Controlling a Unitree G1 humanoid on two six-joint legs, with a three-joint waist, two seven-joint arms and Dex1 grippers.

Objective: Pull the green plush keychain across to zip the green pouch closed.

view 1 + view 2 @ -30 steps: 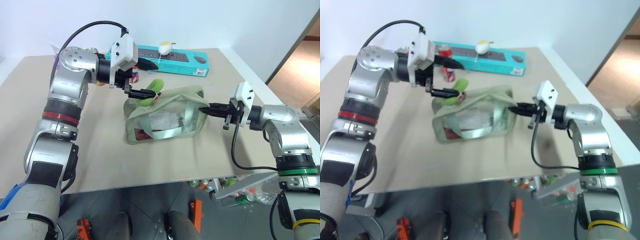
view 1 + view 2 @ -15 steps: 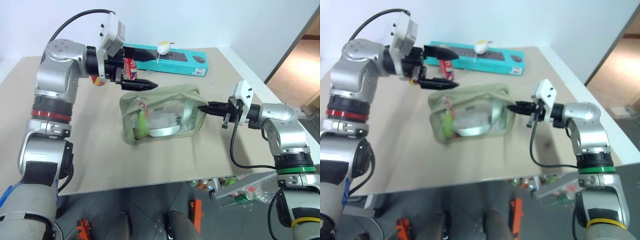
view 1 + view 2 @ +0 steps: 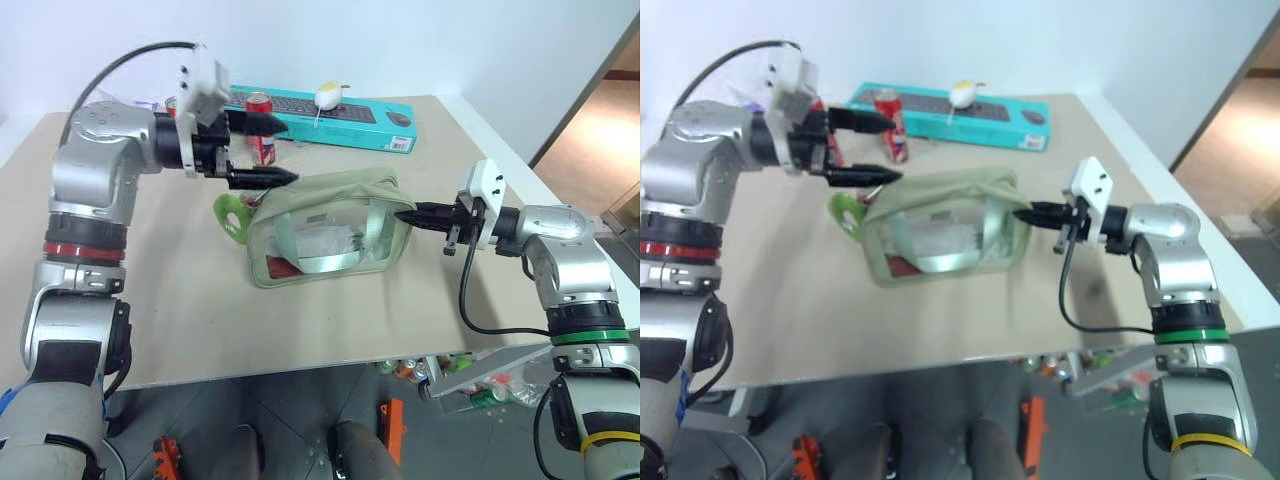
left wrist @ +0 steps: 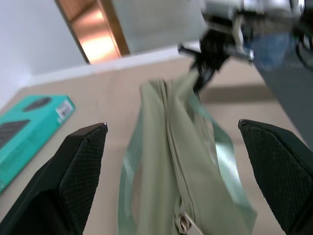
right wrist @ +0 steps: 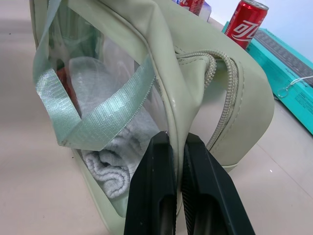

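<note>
Since the earlier frames the left gripper (image 3: 262,150) has let go of the green plush keychain (image 3: 230,214) and drawn back toward the robot's left, and the plush, which hung down the pouch's front half a second ago, now lies at the left end of the green pouch (image 3: 325,238). In the left eye view the pouch stands on the table (image 3: 200,320), its clear window facing the robot, with the keychain curled on the tabletop touching its left end. The left gripper hovers just above that end, its two black fingers spread wide and holding nothing. The right gripper (image 3: 408,214) is pinched on the pouch's right end. Behind the pouch a red can (image 3: 261,112) stands upright in front of a teal keyboard box (image 3: 340,118), on which a small white and yellow object (image 3: 329,96) rests. The right eye view shows the same layout, the plush lying to the left of the pouch below the open left fingers. In the left wrist view the two fingers (image 4: 78,166) stand far apart on either side of the pouch's top, where the zip line runs lengthwise and a metal slider (image 4: 185,224) sits at the near end. In the right wrist view the fingers (image 5: 156,196) are clamped together on a fold of the pouch's end seam, with a strap and a white cloth visible behind the window.
</note>
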